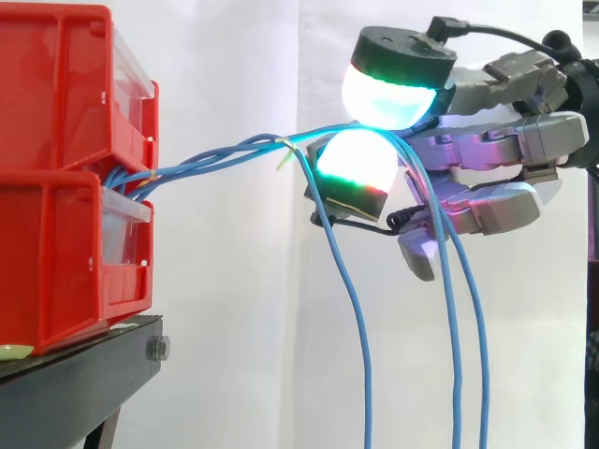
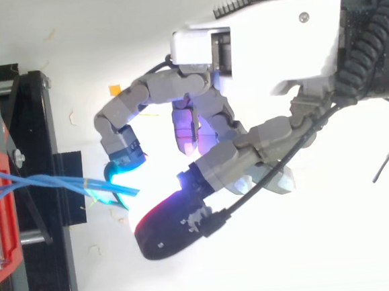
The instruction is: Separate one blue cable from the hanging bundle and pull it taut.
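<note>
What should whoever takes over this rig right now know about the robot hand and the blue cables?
Robot hand: shut, two glowing pads pinching the blue cables to the right of the red bins.
Cables: they run from between the stacked bins on the black stand across to the pinch, nearly straight; three strands hang down below the hand.
Done: cables gripped and held out sideways.
Left: several strands seem to share the pinch, so no single cable looks separated; isolate one and pull it taut.

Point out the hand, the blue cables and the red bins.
hand [image 1: 524, 136]: side view, grey finger segment.
blue cables [image 1: 262, 145]: side view, bundle between bins and hand.
red bins [image 1: 65, 103]: side view, upper bin's side wall.
</note>
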You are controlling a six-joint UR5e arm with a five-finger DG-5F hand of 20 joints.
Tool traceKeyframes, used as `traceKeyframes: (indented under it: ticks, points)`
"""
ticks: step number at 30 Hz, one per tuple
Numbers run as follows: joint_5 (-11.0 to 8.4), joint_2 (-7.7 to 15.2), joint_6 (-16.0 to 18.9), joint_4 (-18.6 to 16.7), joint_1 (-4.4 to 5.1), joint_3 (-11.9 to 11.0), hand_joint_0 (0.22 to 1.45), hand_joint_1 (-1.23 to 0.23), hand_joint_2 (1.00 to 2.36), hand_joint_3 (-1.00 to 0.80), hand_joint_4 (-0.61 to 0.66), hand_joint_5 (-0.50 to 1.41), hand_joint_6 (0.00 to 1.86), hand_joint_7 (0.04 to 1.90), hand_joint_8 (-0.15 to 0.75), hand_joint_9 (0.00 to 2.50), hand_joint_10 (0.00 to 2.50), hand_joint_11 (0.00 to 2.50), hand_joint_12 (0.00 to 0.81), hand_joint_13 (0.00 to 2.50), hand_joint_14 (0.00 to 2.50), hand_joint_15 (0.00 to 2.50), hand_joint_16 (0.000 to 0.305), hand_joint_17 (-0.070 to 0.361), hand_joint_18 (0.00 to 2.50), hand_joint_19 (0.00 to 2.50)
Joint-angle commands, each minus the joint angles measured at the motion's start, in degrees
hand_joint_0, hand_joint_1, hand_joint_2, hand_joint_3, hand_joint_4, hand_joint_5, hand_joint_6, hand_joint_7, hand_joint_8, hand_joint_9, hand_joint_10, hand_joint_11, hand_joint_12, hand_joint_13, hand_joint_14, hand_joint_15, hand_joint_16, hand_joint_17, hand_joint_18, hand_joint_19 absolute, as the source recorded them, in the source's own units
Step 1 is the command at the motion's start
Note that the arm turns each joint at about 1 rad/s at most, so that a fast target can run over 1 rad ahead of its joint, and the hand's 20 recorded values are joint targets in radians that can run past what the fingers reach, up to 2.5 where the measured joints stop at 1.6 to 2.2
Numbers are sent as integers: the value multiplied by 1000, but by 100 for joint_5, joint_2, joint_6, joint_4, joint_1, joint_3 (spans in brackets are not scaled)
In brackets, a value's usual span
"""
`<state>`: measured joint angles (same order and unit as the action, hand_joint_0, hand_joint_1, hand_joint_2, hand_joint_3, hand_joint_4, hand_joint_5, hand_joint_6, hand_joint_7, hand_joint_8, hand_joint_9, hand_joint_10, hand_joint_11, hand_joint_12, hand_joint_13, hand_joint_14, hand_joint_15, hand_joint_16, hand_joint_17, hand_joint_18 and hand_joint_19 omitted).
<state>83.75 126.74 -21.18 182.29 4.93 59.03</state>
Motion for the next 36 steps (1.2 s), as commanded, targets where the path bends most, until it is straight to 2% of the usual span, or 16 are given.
traceKeyframes:
  ticks: [1,6,11,16,17,19,24,28,36]
  points:
    - [1,0,0,0,8,-6,616,-562,1010,-161,176,131,505,1247,140,2131,21,495,324,1627,23,746,62,140,1001,692]
    - [1,0,0,0,17,-6,593,-501,1001,-76,183,125,506,1205,171,2125,20,460,341,1646,19,709,70,158,1048,641]
    - [-52,0,0,-9,26,3,517,-476,1247,-103,174,110,506,1186,193,2093,20,455,363,1633,18,690,75,169,1076,606]
    - [-61,0,0,-26,26,-6,497,-515,1287,-109,193,100,506,1203,211,2054,23,492,381,1612,18,682,77,174,1065,602]
    - [-61,0,0,-26,26,-6,500,-527,1268,-114,194,99,506,1200,211,2052,21,493,384,1603,18,687,77,174,1065,601]
    - [-61,0,0,-35,26,3,544,-573,1016,-77,197,99,506,1205,211,2042,22,509,379,1592,20,700,77,172,1053,610]
    - [-61,0,0,-53,26,3,498,-562,1011,-310,194,96,505,1226,194,2003,24,580,348,1530,20,756,66,148,930,690]
    - [-61,0,-9,-53,26,-6,515,-574,1009,-373,184,100,505,1239,182,1996,25,613,328,1508,23,779,59,133,867,734]
    - [-70,0,-9,-53,26,3,615,-476,1005,-455,166,121,504,1246,126,2095,26,637,295,1555,25,804,50,113,876,761]
